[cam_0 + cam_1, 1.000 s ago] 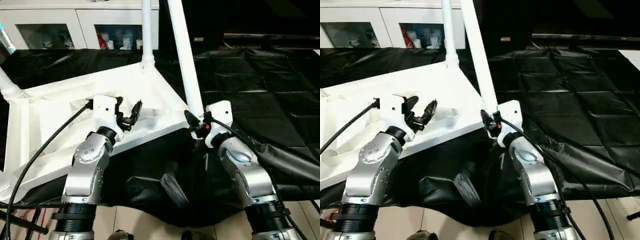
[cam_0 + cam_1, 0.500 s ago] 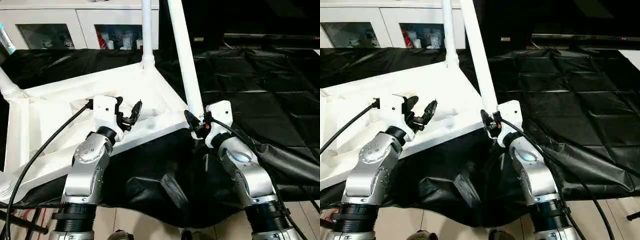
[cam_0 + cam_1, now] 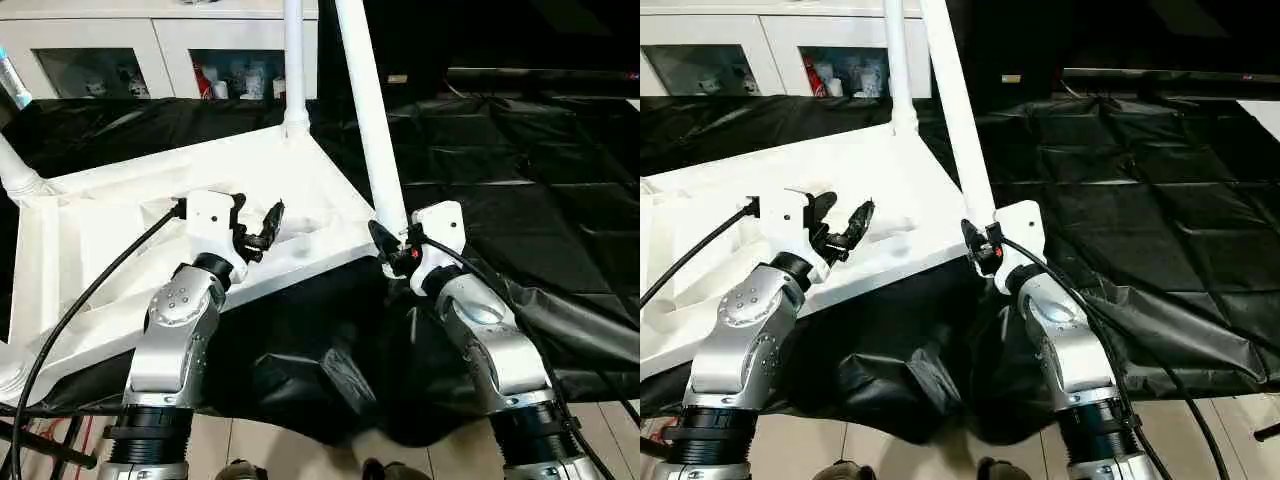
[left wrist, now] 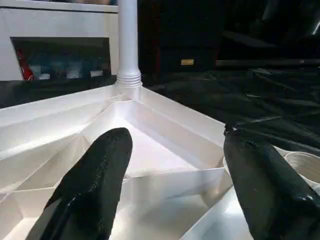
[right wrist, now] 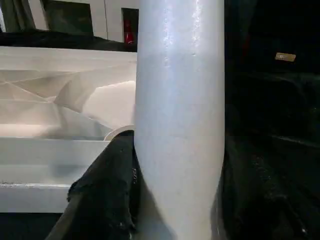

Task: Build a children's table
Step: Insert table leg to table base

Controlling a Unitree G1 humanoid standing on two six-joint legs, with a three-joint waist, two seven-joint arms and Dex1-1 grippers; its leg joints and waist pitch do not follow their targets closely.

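Right gripper (image 3: 392,252) clamped on the lower end of a white leg (image 3: 369,120), one black finger (image 5: 107,192) pressed against each side of the tube in the right wrist view. Leg tilted, rising from beside the near right corner of the table top (image 3: 120,235) toward 11 o'clock and out past the upper edge of the head views. Foot of the leg just outside the corner; socket there still empty.

Left gripper (image 3: 258,228) with fingers (image 4: 95,185) spread wide apart, holding nothing, poised just above the ribbed underside at the centre of the head views. White walls and diagonal braces visible between and beyond the two fingers in the left wrist view.

Table top upside down on a black sheet (image 3: 520,170), occupying the left half of the scene from about 8 o'clock to 12 o'clock. Second leg (image 3: 293,60) upright in the far corner socket at 12 o'clock, threaded collar visible at its base. Third leg (image 3: 15,172) fitted at the far left corner, at 9 o'clock, mostly cut off.

Black sheet creased, hanging over the near edge of the support at 6 o'clock. White cabinets (image 3: 120,45) with glass doors behind, at 11 o'clock.
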